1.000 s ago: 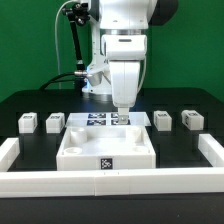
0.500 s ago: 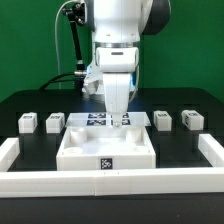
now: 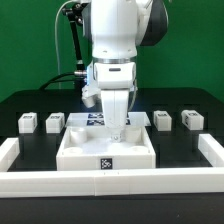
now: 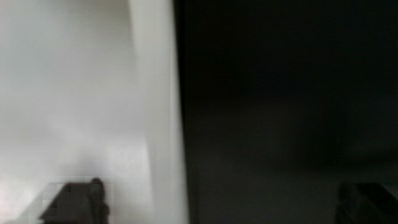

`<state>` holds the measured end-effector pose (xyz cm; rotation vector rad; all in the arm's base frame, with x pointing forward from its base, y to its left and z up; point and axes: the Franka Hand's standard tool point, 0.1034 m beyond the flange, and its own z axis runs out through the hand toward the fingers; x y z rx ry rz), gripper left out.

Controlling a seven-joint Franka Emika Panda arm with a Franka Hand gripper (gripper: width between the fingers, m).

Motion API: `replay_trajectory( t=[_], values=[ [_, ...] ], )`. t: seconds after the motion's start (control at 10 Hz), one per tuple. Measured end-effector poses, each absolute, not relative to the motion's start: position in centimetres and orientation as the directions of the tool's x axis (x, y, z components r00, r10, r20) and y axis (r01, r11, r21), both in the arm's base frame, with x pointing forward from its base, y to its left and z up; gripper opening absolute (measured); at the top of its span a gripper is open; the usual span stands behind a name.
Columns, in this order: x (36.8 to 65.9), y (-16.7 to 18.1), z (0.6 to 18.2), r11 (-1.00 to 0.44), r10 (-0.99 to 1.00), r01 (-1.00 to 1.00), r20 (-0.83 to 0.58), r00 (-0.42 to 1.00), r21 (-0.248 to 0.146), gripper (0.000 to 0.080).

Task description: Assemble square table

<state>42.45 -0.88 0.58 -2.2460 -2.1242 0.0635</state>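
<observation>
White plastic tabletop [image 3: 85, 152] lies rim-up at lower centre of the exterior view, with the four legs [image 3: 55, 123] loose in pairs toward the exterior view's left and right, none fitted yet. Astride its far side hangs the gripper [image 3: 117, 135], jaws spread wide and empty; the wrist view shows its dark fingertips [image 4: 71, 203] well apart with a pale tabletop edge between them. This looks like the opening grasp on the rim, so the next move likely calls for closing on that wall.
</observation>
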Motion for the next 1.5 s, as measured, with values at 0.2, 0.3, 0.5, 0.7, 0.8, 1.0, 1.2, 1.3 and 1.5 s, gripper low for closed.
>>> replay_trajectory(
  t=[0.2, 0.3, 0.5, 0.7, 0.8, 1.0, 1.2, 1.3, 1.5],
  values=[
    [42.4, -0.9, 0.5, -0.057, 0.998, 0.996, 0.004, 0.057, -0.065, 0.0521],
    [42.4, -0.9, 0.5, -0.057, 0.998, 0.996, 0.004, 0.057, -0.066, 0.0521],
    [42.4, -0.9, 0.5, -0.057, 0.998, 0.996, 0.004, 0.057, -0.066, 0.0161],
    [42.5, -0.9, 0.6, -0.056, 0.998, 0.997, 0.005, 0.057, -0.06, 0.0059],
    [42.6, -0.9, 0.6, -0.057, 0.998, 0.997, 0.005, 0.057, -0.058, 0.006],
    [42.6, -0.9, 0.6, -0.057, 0.998, 0.997, 0.005, 0.057, -0.057, 0.006],
    [42.6, -0.9, 0.6, -0.056, 0.998, 0.997, 0.005, 0.057, -0.057, 0.006],
    [42.7, -0.7, 0.6, -0.055, 0.998, 0.997, 0.006, 0.055, -0.056, 0.006],
    [43.9, 1.0, 0.7, -0.024, 1.0, 0.999, 0.017, 0.024, -0.046, 0.006]
  ],
)
